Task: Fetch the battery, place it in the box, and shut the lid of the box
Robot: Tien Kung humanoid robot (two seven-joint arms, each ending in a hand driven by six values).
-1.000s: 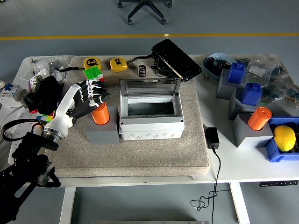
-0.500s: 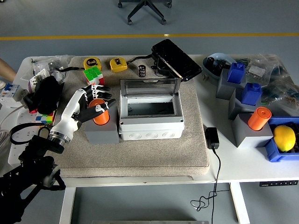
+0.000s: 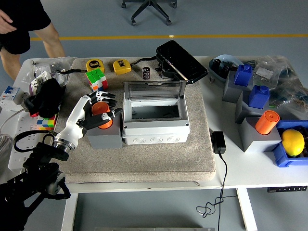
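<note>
On a beige mat (image 3: 144, 159) covering the middle of the white table (image 3: 250, 168), a grey box (image 3: 155, 122) stands with its clear lid (image 3: 154, 89) tipped up and open at the back. Just left of it, an orange battery (image 3: 101, 114) stands upright in a grey holder (image 3: 105, 136). The robot's left hand (image 3: 94, 111) comes in from the lower left on a black arm, its black fingers (image 3: 107, 96) curled round the battery's top, thumb across the battery's front side. How firmly it grips is hard to judge. Behind the hand sits a coloured puzzle cube (image 3: 96, 78). Further back lie two yellow tape measures (image 3: 95, 65); the left one bears a label that seems to read "5m", though the print is very small. A black device (image 3: 182, 61) lies at an angle behind the box. To the right, a second orange battery (image 3: 266, 122) sits in another grey holder beside a yellow lemon (image 3: 293, 142) in a blue bin (image 3: 288, 156), cut off by the edge. A person (image 3: 21, 29) stands at the far left corner, only partly visible.
</note>
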